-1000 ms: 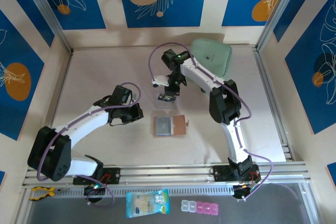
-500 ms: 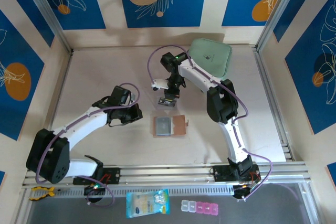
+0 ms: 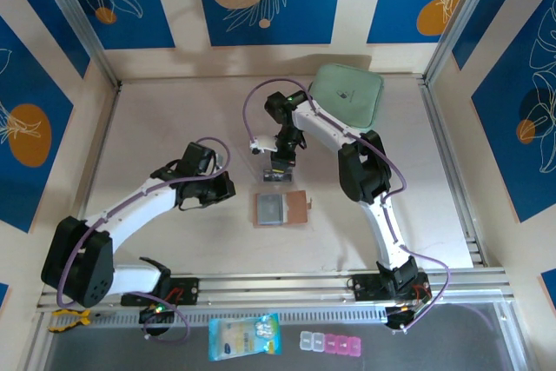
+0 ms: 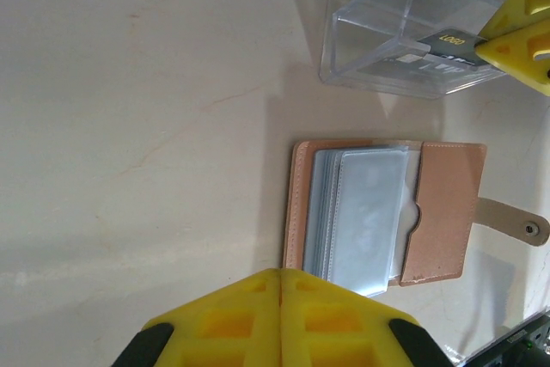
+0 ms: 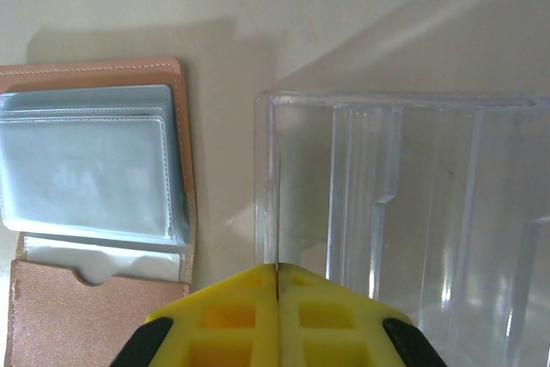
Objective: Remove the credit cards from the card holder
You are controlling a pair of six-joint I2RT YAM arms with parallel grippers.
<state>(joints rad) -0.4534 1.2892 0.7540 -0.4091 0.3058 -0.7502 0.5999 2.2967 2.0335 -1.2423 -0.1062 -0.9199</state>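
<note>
The card holder (image 3: pixel 282 208) lies open and flat at mid-table, its pale plastic sleeves (image 4: pixel 361 212) facing up and its snap tab (image 4: pixel 516 223) spread to one side. My right gripper (image 3: pixel 280 161) hangs just beyond it, over a clear plastic box (image 4: pixel 404 23). It is shut on the dark grey credit card (image 4: pixel 447 43), whose free end reaches into the box. In the right wrist view the card holder (image 5: pixel 86 169) lies left of the shut right gripper (image 5: pixel 277 269). My left gripper (image 4: pixel 280 272) is shut and empty, left of the holder. I cannot make out the blue and white card.
A mint-green zip pouch (image 3: pixel 349 93) lies at the back right. On the near ledge, below the arm bases, sit a blue-and-white packet (image 3: pixel 245 336) and a pill organiser (image 3: pixel 334 342). Bare tabletop spreads to the left and right of the holder.
My right gripper has carried the dark card a little toward the near side and lower, onto the clear box. The left arm has hardly moved.
</note>
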